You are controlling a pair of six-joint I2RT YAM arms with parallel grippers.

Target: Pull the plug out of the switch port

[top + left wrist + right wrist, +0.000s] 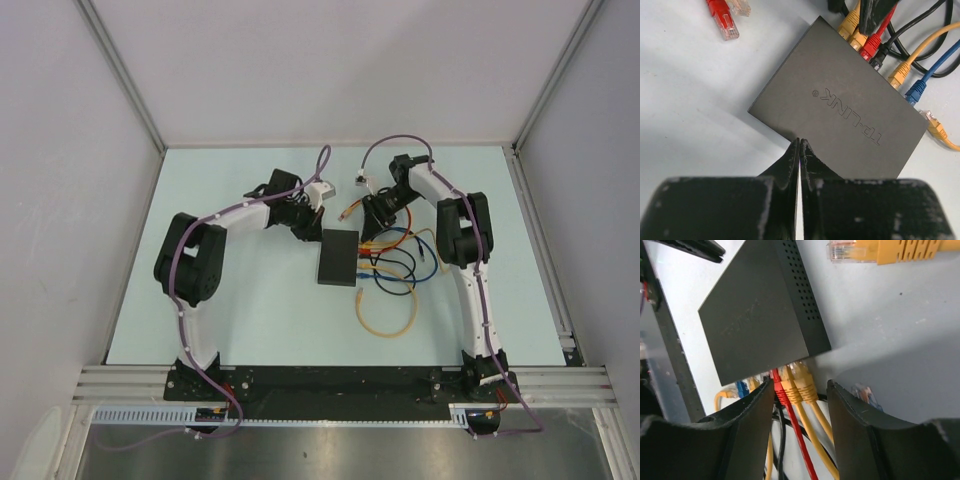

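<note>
Tabletop, top view: a pale board between grey walls. The switch [338,258] lies flat at its middle, with cables [395,275] fanning from its right side. The left gripper [312,228] sits at its far-left corner and the right gripper [375,232] at the cable side.
Left wrist view: the left gripper [799,150] has its fingers pressed together on nothing, with the tips at the near edge of the switch [840,105]. You cannot tell whether they bear down on it.
Risk here: if those tips only hover, your pull likely drags the whole box instead of freeing a plug.
Right wrist view: the right gripper [801,390] is spread, straddling the red plug [777,387] and the yellow plugs [801,379], which are seated side by side in the switch [760,310].
Risk here: closing now may catch several plugs at once. A pinch that misses the latch tab probably leaves the plug locked.
Risk, cable: if you grab behind the plug body, you strain the wire rather than the connector.
</note>
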